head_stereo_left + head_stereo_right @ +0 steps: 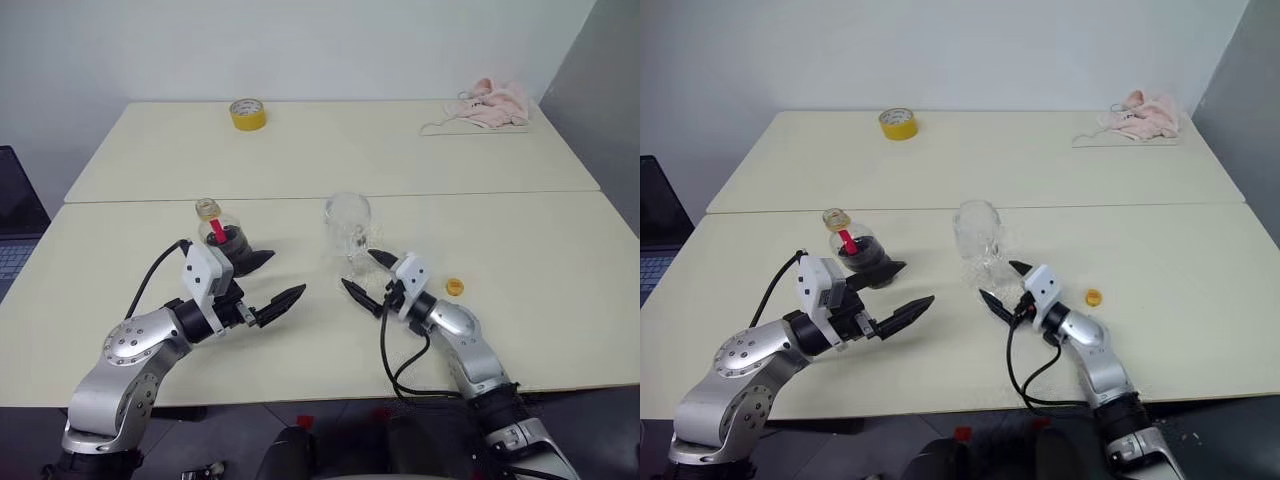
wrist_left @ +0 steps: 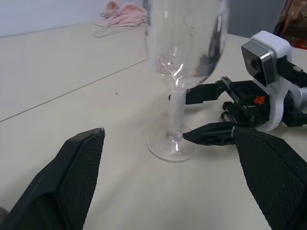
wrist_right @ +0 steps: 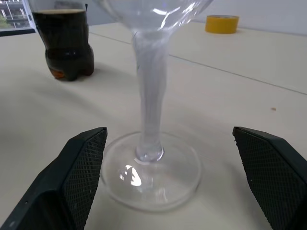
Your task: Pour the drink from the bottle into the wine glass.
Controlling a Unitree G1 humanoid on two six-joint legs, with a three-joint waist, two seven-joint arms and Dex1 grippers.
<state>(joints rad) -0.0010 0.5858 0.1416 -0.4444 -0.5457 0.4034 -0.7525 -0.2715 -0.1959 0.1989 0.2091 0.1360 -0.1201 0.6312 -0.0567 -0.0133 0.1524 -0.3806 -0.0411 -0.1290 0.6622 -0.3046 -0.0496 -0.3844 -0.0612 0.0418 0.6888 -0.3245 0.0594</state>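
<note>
The bottle stands upright left of centre, holding the dark drink in its lower body; its mouth looks uncapped. The empty wine glass stands upright at the table's middle. My left gripper is open just right of the bottle, its far finger beside the bottle's base, pointing toward the glass. My right gripper is open and low at the glass's foot. One finger lies beside the foot's rim and the other stands past the stem. Nothing is gripped.
A small yellow cap lies on the table right of my right gripper. A yellow tape roll sits far back, and a pink cloth at the back right. A laptop is off the left edge. A seam joins the two tables.
</note>
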